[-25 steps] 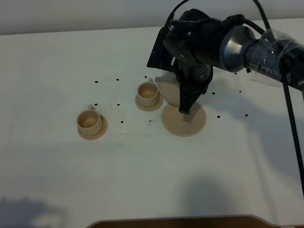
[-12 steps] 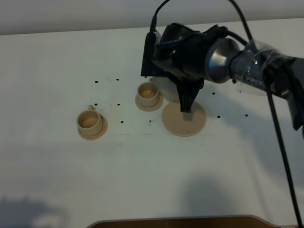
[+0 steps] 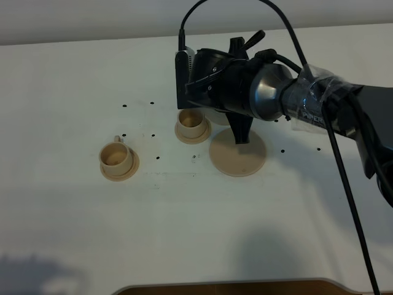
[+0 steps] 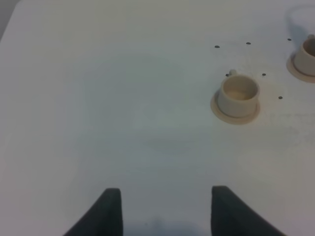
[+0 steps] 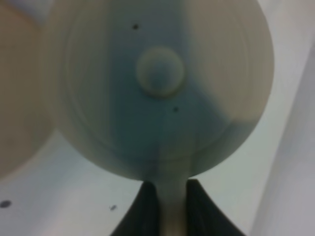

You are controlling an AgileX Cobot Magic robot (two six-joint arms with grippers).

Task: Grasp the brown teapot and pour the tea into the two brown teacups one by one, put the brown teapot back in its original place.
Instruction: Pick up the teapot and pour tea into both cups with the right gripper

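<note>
Against 1 s ago, we see the right arm swung leftward off the large saucer [image 3: 239, 161] and rolled over. Its dark wrist now hangs above the far rim of the teacup beside that saucer [image 3: 191, 123]. The right gripper [image 5: 172, 209] is clamped tight on the loop handle [image 5: 172, 219] of the brown teapot [image 5: 162, 108], held up off the saucer. The wrist view faces the pot's lid and knob [image 5: 160, 71]. From above, the pot is almost wholly hidden behind the arm, so we cannot tell how its spout sits over the cup. The 2nd teacup [image 3: 116, 157] stands on its small saucer well to the left, unmoved. The left gripper [image 4: 165, 212] hovers wide open and empty over the white table [image 4: 123, 98].
</note>
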